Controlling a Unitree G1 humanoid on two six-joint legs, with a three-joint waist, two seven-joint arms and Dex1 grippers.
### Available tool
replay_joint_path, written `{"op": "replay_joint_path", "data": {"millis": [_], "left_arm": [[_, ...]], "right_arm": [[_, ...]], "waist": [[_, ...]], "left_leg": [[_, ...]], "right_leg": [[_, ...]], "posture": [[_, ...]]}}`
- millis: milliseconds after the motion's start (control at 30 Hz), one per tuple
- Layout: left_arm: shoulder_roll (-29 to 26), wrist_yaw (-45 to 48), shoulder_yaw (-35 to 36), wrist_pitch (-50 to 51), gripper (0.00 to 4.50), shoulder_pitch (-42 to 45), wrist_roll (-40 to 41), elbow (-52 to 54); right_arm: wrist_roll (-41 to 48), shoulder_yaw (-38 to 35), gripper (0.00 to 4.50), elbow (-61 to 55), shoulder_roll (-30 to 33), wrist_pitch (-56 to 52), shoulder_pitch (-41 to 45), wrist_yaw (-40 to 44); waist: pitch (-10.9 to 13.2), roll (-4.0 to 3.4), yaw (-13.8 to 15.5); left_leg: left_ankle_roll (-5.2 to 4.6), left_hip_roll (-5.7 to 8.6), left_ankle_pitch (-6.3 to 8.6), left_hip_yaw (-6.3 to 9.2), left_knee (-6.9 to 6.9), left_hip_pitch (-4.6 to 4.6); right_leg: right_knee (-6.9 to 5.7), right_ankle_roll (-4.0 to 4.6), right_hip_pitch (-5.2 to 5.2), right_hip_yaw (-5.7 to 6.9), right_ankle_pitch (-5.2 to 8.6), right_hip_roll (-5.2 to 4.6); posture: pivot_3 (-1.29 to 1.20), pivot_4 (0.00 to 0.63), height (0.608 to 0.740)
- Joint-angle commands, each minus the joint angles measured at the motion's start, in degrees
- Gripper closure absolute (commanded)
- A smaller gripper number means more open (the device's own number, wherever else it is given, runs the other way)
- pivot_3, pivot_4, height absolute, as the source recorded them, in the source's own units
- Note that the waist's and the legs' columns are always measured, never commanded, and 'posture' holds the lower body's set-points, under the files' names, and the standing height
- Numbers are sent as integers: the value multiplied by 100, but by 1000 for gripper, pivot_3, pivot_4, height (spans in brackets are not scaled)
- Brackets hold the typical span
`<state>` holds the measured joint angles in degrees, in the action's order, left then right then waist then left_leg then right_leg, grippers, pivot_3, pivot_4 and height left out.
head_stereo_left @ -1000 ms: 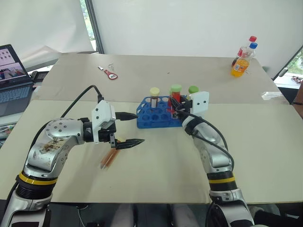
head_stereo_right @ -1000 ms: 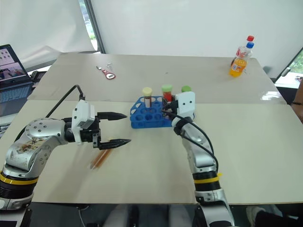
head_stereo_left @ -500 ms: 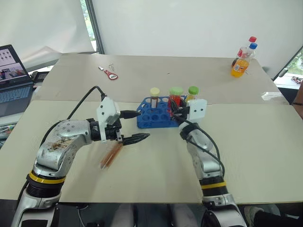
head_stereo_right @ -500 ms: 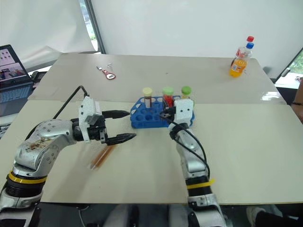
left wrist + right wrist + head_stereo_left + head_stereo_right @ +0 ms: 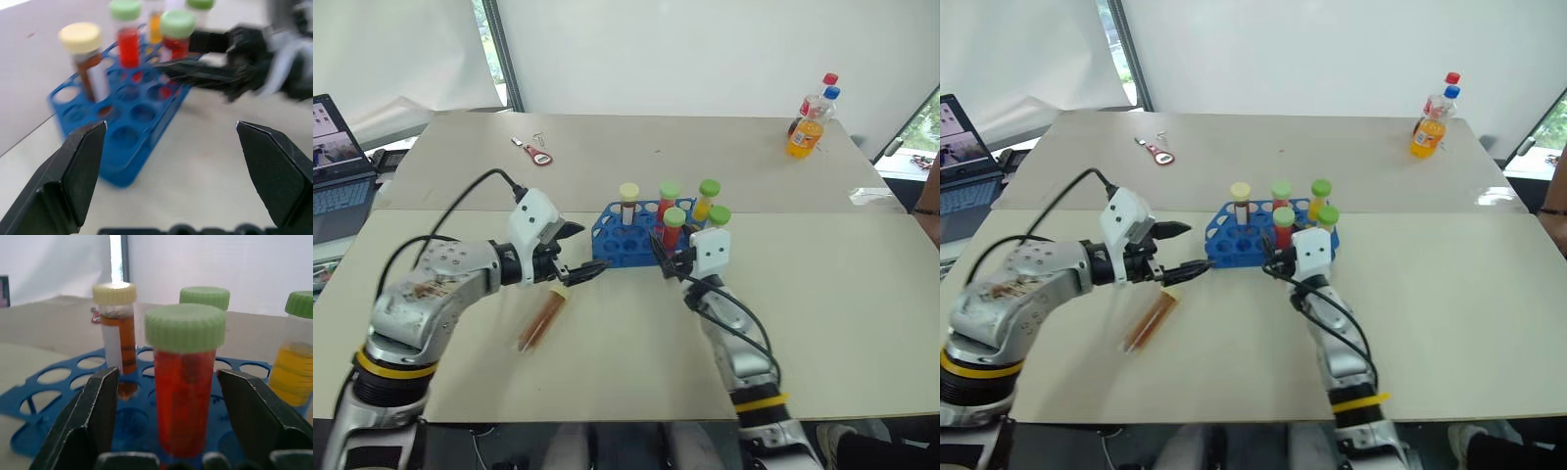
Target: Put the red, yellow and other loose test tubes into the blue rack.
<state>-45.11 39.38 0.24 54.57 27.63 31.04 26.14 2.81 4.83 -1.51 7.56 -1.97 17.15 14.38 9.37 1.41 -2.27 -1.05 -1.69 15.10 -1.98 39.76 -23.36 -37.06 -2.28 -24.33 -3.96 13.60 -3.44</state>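
Standing upright in the blue rack [image 5: 631,245] at mid-table: five capped tubes, among them a red tube with green cap [image 5: 185,382] at the near edge. Right gripper [image 5: 664,257] just on the near side of that tube, fingers spread on both sides, not pressing it. Left gripper [image 5: 576,253] spread wide, pointing toward the rack, holding nothing. Lying loose on the table [image 5: 607,372], just under the left gripper: an orange tube [image 5: 540,319], well apart from the rack.
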Motion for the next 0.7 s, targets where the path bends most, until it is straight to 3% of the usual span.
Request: {"op": "replay_joint_path", "data": {"millis": [33, 167, 333, 433, 700], "left_arm": [[-430, -38, 253, 890, 0, 0, 323, 533], [-987, 122, 247, 1692, 0, -300, 579, 587], [-1295, 166, -30, 2349, 0, -303, 739, 487], [-1193, -54, -453, 2334, 0, -220, 462, 189], [-311, -556, -1335, 2644, 0, 750, -26, -804]], "right_arm": [[159, -127, 1160, -982, 706, -833, -140, 607], [902, -332, 1160, -1738, 1822, -1537, -363, 1831], [2010, -386, 1160, -2633, 2809, -2455, -305, 3073], [2307, -212, 1160, -2978, 3122, -2798, -140, 3412], [2715, -72, 1160, -3391, 3463, -3362, 57, 3721]], "waist": [[1, 1, -3], [1, 2, -6], [5, 9, 0], [6, 9, 18], [12, 22, 205]], "left_leg": [[0, 0, 0, 0, 0, 1], [-1, -1, 0, -2, -4, 10], [-1, -8, 0, -2, 1, 13], [-1, -7, 0, -1, 1, 18], [-1, 2, 0, -4, 14, 5]], "right_leg": [[0, 0, 1, 0, 0, 0], [25, 3, 2, 0, 4, 4], [23, 9, 2, -1, 8, 15], [26, 9, 10, -1, 9, 15], [28, 8, 9, 1, 8, 11]], "posture": [[0, 150, 740], [0, 150, 740], [0, 150, 740], [0, 150, 740], [0, 150, 740]]}}
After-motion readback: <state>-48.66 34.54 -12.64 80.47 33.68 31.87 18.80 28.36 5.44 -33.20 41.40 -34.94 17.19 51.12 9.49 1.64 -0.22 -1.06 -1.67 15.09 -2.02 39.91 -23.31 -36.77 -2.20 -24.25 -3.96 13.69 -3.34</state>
